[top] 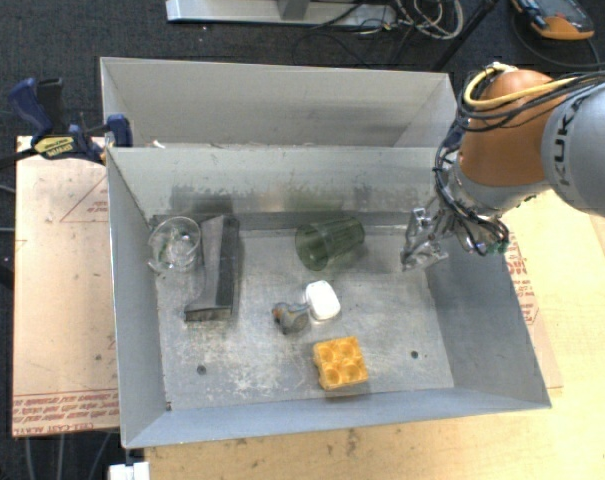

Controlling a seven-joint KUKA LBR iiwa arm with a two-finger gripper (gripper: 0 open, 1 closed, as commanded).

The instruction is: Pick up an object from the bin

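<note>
1. Grey metal walls of the bin (132, 298) sloped down to a flat floor below my camera, and the arm (582, 158), with its orange wrist cover (507, 133), reached in from the right.
2. I saw the pincer (420, 250) low at the back right of the floor, close beside the right wall and over bare metal.
3. I could not tell whether the pincer was spread or pressed together.
4. The thing nearest to it was a green see-through cup (330, 243), which lay on its side at the back of the floor, to the pincer's left and apart from it.
5. Near the middle, a small white rounded piece (323, 300) touched a little grey lump (290, 315).
6. Just in front of those lay a yellow-orange block (340, 362) with rows of holes, near the front wall.
7. At the left, a clear cup (174, 243) sat just beside a long dark grey bar (217, 268); I could not tell whether they touched.
</note>
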